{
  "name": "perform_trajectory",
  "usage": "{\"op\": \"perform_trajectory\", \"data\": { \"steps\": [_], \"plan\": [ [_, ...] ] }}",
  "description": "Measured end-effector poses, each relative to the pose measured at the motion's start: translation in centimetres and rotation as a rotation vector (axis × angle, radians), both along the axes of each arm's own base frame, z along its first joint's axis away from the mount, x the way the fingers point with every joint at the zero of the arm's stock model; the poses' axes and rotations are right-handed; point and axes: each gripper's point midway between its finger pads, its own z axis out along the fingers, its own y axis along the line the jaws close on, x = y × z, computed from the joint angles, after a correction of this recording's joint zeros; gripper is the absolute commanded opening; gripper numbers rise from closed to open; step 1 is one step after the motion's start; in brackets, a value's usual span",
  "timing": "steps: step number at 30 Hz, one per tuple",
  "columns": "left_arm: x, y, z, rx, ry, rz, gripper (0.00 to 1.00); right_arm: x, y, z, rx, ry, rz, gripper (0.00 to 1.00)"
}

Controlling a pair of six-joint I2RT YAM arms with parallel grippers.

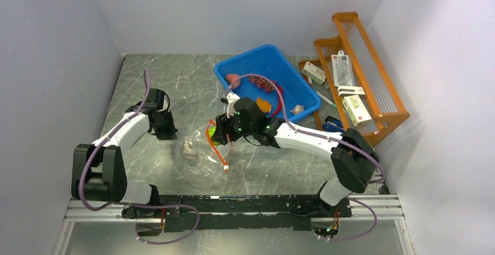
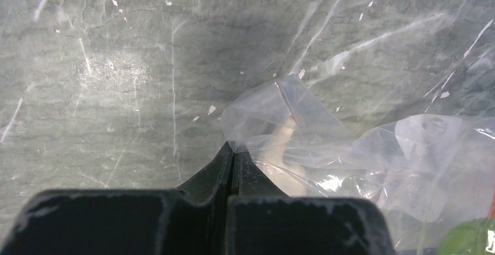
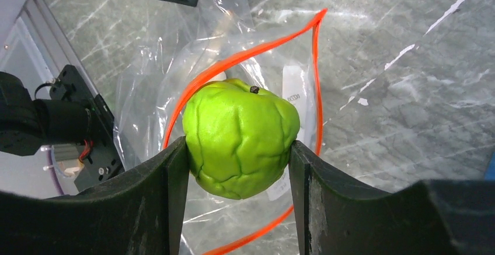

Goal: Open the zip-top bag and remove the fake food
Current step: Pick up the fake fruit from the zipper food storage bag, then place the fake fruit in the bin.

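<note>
Right wrist view: my right jaws pinch the green ball (image 3: 239,138) over the zip-top bag (image 3: 175,56) mouth, left jaws pressed together on its corner; risk: ball slips back in if grip slackens.

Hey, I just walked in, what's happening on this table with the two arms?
The left gripper is shut on an edge of the zip-top bag. The right gripper is shut on a green fake fruit, held at the bag's open, orange-edged mouth. Several other fake food pieces lie in the blue bin, and a pale piece shows inside the bag.
</note>
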Motion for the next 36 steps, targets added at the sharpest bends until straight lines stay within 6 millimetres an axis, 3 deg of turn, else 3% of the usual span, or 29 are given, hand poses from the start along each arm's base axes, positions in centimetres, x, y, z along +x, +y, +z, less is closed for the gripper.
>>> {"op": "perform_trajectory", "data": {
  "steps": [12, 15, 23, 30, 34, 36],
  "plan": [
    [0.0, -0.1, 0.0, 0.031, -0.005, -0.012, 0.07, -0.2, -1.1, -0.9, -0.033, -0.018, -0.016, 0.44],
    [0.0, -0.1, 0.1, 0.035, -0.010, -0.011, 0.07, 0.2, -2.0, 0.0, -0.034, -0.061, -0.052, 0.43],
    [0.1, 0.0, 0.4, 0.038, -0.023, -0.008, 0.07, 1.9, -5.9, 5.0, 0.009, -0.217, -0.247, 0.40],
    [0.2, -0.2, 0.8, 0.035, -0.039, -0.011, 0.15, 4.9, -11.5, 6.6, -0.041, -0.284, -0.540, 0.40],
    [0.2, -0.2, 1.0, 0.034, -0.047, -0.010, 0.22, 8.5, -17.0, 5.3, -0.099, -0.220, -0.721, 0.41],
    [0.2, -0.2, 1.1, 0.035, -0.050, -0.008, 0.32, 9.9, -19.5, 3.9, -0.131, -0.172, -0.782, 0.41]
  ]
}}
